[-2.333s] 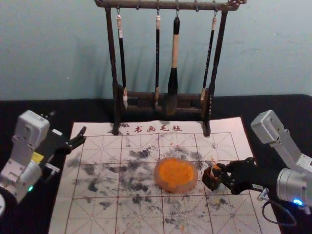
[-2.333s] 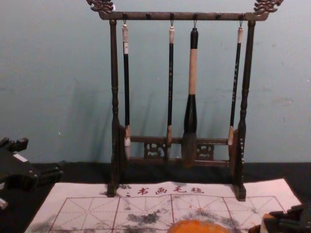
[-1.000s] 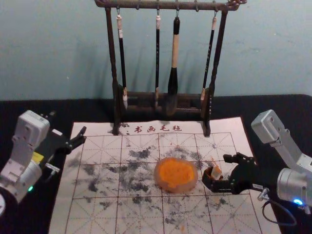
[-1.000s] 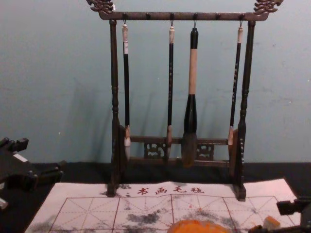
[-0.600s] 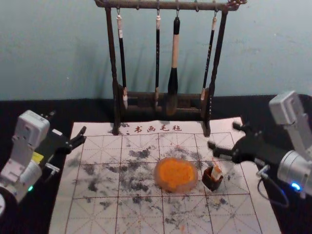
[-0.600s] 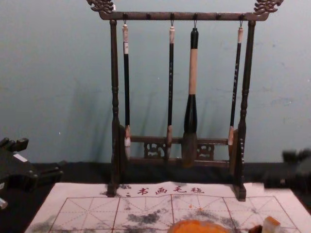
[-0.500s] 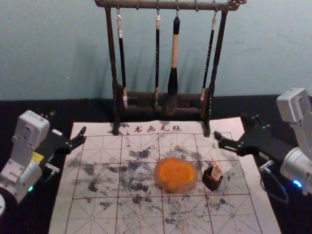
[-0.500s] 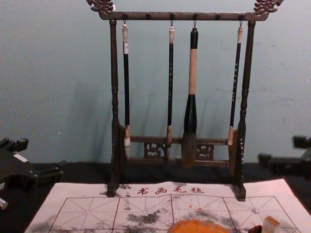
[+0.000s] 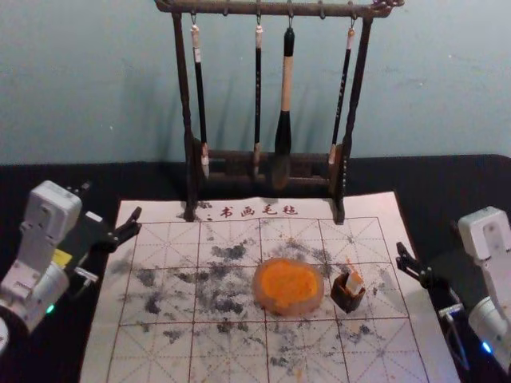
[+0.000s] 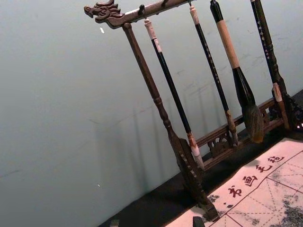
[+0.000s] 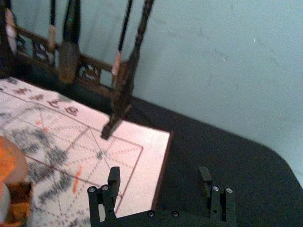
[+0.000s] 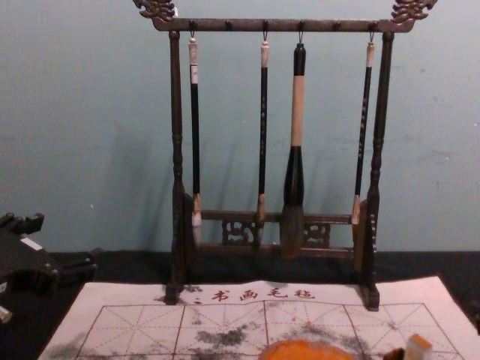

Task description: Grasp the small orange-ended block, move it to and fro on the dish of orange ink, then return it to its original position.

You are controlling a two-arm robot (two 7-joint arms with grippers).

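The small block (image 9: 354, 283) leans in the dark square holder (image 9: 347, 298), pale side showing, just right of the orange ink dish (image 9: 288, 286). The block (image 12: 418, 346) has an orange top in the chest view. My right gripper (image 9: 425, 254) is over the mat's right edge, apart from the holder; in its wrist view the right gripper (image 11: 158, 177) stands open and empty, with the dish (image 11: 13, 161) and holder (image 11: 20, 203) at that picture's edge. The left gripper (image 9: 111, 201) is parked open at the left; its tips show in the left wrist view (image 10: 156, 222).
A wooden rack (image 9: 345, 171) with several hanging brushes stands at the mat's back edge. The ink-stained white mat (image 9: 160, 351) lies on a black-covered table (image 9: 447, 191), with a wall behind.
My right gripper opened, let go of the block in the holder, then rose and drew back to the right. The left arm, dish and holder have stayed put.
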